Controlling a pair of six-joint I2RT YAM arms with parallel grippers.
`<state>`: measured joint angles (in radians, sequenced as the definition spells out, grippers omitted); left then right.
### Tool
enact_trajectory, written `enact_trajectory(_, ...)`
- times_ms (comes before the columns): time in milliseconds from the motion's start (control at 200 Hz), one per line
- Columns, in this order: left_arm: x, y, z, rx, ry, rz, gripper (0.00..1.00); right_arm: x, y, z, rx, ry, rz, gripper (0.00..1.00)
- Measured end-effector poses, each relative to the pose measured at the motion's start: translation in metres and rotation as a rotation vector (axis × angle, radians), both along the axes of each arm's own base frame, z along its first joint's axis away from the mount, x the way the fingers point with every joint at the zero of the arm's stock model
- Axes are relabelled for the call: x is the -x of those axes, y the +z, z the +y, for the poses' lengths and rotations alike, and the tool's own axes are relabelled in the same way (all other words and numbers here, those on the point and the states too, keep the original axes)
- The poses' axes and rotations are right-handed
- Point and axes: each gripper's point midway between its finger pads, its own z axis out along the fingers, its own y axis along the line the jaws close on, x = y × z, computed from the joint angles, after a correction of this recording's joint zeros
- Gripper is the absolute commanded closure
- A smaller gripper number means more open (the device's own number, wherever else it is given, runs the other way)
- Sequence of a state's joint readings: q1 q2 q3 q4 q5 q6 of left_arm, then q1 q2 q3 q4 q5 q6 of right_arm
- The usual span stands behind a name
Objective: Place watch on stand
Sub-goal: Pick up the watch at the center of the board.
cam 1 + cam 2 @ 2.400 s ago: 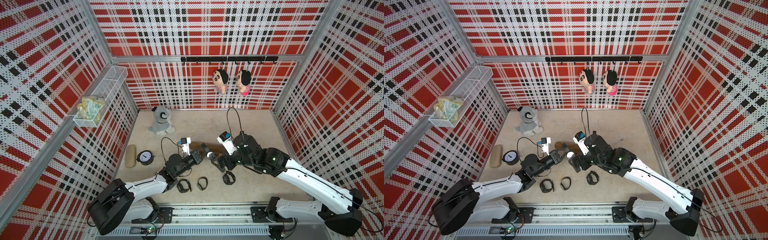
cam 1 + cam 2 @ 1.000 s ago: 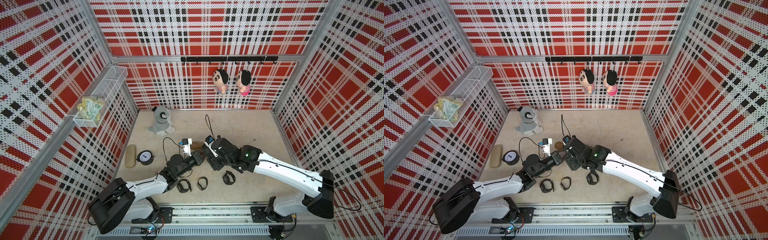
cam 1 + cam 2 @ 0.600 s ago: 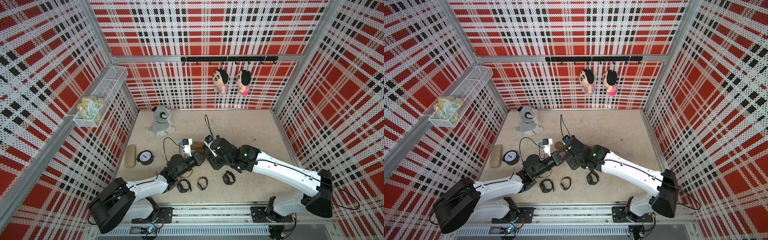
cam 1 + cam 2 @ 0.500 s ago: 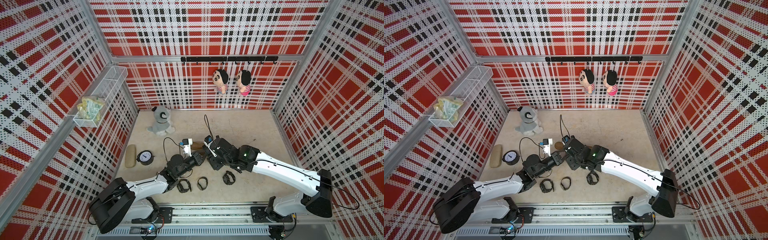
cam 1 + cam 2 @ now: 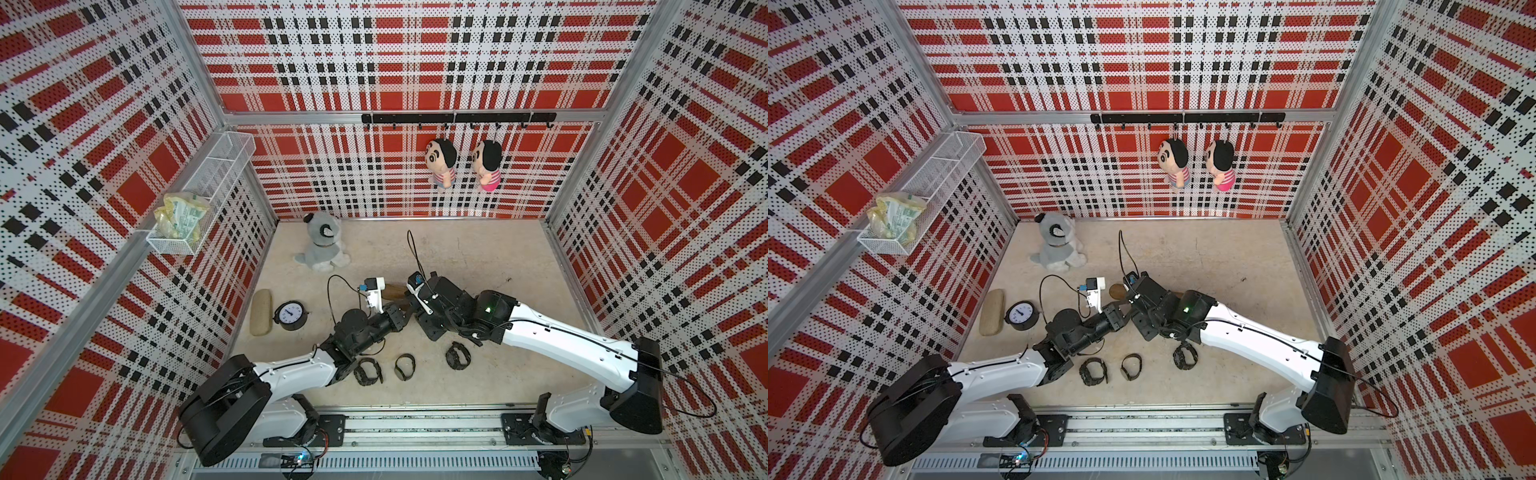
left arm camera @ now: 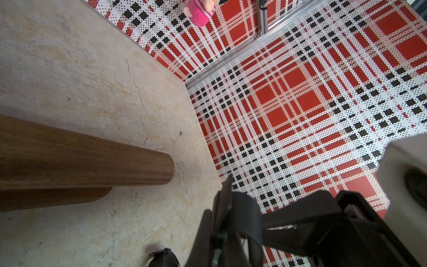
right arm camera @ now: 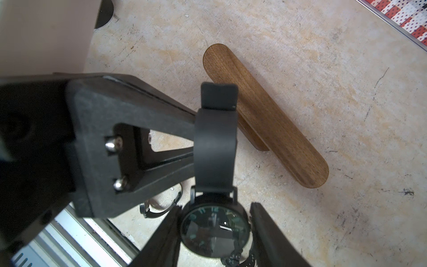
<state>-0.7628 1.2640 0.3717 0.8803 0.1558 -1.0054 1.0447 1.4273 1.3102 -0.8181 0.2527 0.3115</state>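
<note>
walls (image 5: 415, 54): red/blk/wht plaid, 3 sides | floor (image 5: 478, 249): beige, scuffed | hook rail (image 5: 457, 118) on back wall

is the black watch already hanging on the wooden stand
No, in the right wrist view the black watch sits between the right gripper's fingers, with its strap in the left gripper, short of the wooden stand.

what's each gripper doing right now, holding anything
left gripper: shut on the strap of the watch.
right gripper: either side of the watch face; cannot tell whether it grips yet.
</note>
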Motion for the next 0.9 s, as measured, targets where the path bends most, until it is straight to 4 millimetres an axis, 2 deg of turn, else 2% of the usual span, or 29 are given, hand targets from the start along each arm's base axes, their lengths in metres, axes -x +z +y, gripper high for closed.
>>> enact_trajectory(506, 0.001, 0.000, -0.001, -0.007, -0.007, -0.009, 1.00, -0.004, 0.003, -0.002, -0.005, -0.033, -0.011, 0.74)
enact_trajectory(576, 0.002, 0.000, -0.001, -0.009, -0.009, -0.011, 0.89, -0.004, 0.003, -0.002, -0.006, -0.040, -0.012, 0.80)
enact_trajectory(626, 0.002, 0.000, -0.002, -0.011, -0.011, -0.013, 0.74, -0.004, 0.003, -0.003, -0.005, -0.046, -0.011, 0.83)
enact_trajectory(706, 0.002, -0.003, -0.002, -0.026, -0.015, -0.015, 0.57, -0.005, 0.004, -0.005, -0.005, -0.061, -0.008, 0.88)
enact_trajectory(807, 0.003, -0.013, -0.002, -0.067, -0.016, 0.000, 0.48, -0.011, 0.008, -0.011, -0.013, -0.094, -0.002, 0.91)
enact_trajectory(902, 0.003, -0.025, -0.003, -0.132, -0.015, 0.013, 0.46, -0.020, 0.009, -0.024, -0.025, -0.144, 0.015, 0.93)
